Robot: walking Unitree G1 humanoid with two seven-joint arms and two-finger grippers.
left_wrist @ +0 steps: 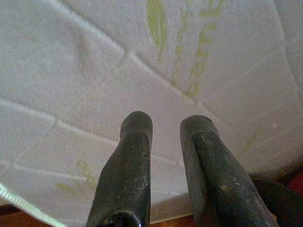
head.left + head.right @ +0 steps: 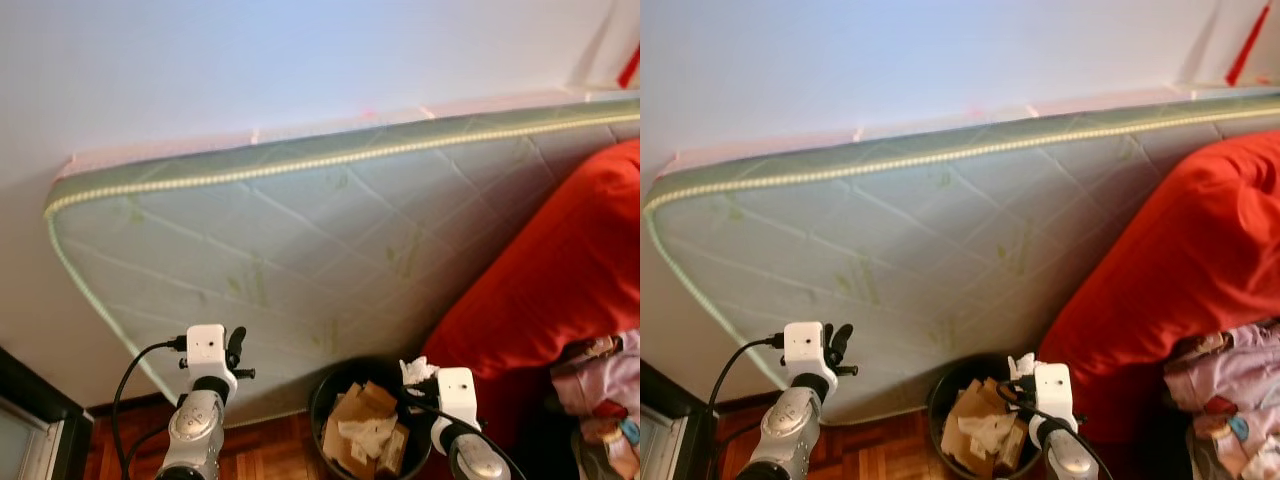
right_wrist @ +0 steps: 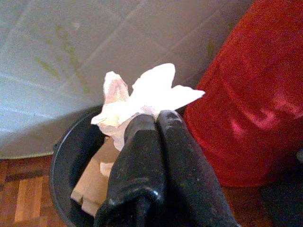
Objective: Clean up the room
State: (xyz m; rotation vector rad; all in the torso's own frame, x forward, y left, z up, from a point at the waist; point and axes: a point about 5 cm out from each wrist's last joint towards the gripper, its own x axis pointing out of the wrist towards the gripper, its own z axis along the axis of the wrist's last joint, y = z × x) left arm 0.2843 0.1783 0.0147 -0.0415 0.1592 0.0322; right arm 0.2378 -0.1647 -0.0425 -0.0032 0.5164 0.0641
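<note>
A crumpled white tissue (image 3: 142,97) is pinched between the closed black fingers of the right gripper (image 3: 156,124), its loose edges fanning out past the fingertips. The gripper holds it just above the rim of a round black bin (image 2: 322,388), on the side of the bin nearest a large red cushion (image 2: 560,270). The bin stands on a wooden floor (image 2: 260,450) and already holds torn cardboard pieces (image 2: 362,405) and more white paper. The right arm reaches forward and down to the right of the bin. A pale quilted mattress (image 2: 300,240) leans against the wall behind the bin. The left gripper (image 1: 165,124) is raised off to the bin's other side, pointing at the mattress, its two fingers slightly apart and holding nothing.
</note>
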